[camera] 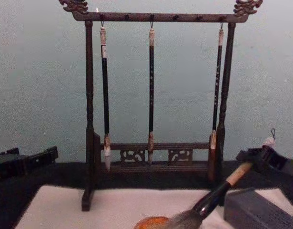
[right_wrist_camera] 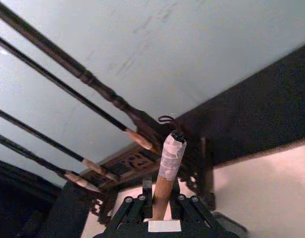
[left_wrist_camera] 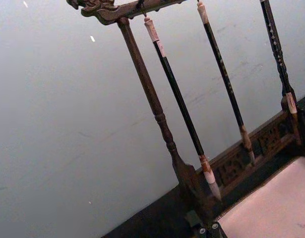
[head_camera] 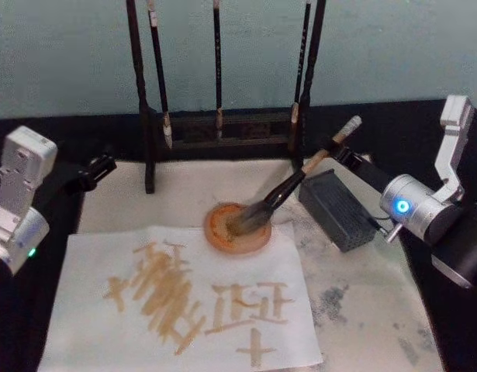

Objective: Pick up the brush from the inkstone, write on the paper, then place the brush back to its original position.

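Note:
The brush (head_camera: 288, 186) slants down from upper right, its bushy head resting in the round orange inkstone (head_camera: 221, 239). My right gripper (head_camera: 339, 149) is shut on the tan handle just below the whitish cap. In the chest view the brush (camera: 210, 200) rises to the right gripper (camera: 253, 160) at the right edge, its bristles over the inkstone (camera: 148, 223). In the right wrist view the handle (right_wrist_camera: 169, 158) stands between the right gripper (right_wrist_camera: 162, 206) fingers. The paper (head_camera: 91, 263) lies in front of the inkstone, with several tan strokes on it. My left gripper (head_camera: 102, 167) stays parked at the far left.
A dark wooden stand (head_camera: 149, 139) with three thin hanging brushes stands behind the inkstone, and the stand (camera: 89, 119) is tall in the chest view. A black block (head_camera: 339, 205) lies right of the inkstone under the handle. A stained felt mat (head_camera: 362, 302) covers the table.

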Robot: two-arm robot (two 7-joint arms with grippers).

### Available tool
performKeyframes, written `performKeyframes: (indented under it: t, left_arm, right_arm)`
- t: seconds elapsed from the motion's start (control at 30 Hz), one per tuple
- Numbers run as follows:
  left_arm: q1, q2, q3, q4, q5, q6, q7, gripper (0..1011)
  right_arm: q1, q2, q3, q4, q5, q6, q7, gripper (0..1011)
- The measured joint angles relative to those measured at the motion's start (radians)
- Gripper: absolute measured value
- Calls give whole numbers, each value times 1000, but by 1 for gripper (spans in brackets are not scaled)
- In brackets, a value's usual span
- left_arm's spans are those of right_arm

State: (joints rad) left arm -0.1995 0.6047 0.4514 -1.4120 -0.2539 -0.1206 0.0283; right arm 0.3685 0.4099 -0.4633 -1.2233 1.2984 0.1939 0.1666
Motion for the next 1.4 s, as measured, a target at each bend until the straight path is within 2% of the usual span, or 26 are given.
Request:
performKeyframes:
  t: [0.57,0.97,1.1,1.13,1.37,1.4]
  left_arm:
    - [0,0,0,0,0,0,0,1002]
    - [0,0,0,0,0,0,0,1000]
    - [0,0,0,0,0,0,0,1002]
    - [0,0,0,0,0,0,0,1002]
    - [0,0,0,0,0,0,0,1002]
    - [0,0,0,0,0,0,0,1002]
  right_arm:
    - [-2,-4,2,31,-3,26,-65,198]
    - [-3,-3,0,31,-7,26,-64,208]
    - [-4,-3,-1,31,-9,27,-65,301]
    - [-4,-3,-1,31,-9,27,-65,366]
    - [-5,1,-1,26,-9,37,-77,578]
    - [-5,4,-1,23,-9,42,-87,637]
